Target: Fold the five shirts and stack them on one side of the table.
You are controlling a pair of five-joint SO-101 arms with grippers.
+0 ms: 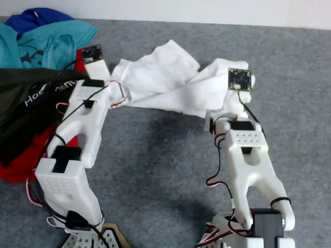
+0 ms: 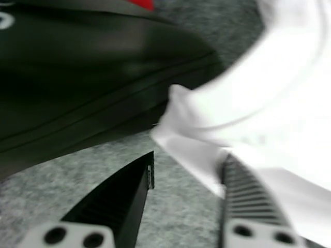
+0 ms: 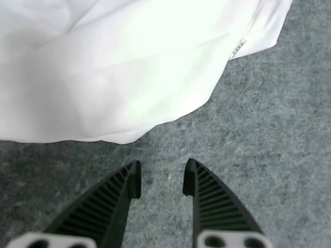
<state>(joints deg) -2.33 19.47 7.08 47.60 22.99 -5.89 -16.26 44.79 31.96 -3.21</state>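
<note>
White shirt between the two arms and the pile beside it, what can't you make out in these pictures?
- High view: the ends of the white cloth shirt sit under both wrist cameras, so collar and sleeves cannot be traced.
- High view: the red shirt is mostly under the black printed shirt.
- Left wrist view: blurred white cloth covers one fingertip of the left gripper; contact unclear.

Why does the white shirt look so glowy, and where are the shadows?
Right wrist view: light glares off the white shirt, fading its folds; a shadow darkens the grey table under its edge. High view: a soft shadow lies on the table below the shirt.
</note>
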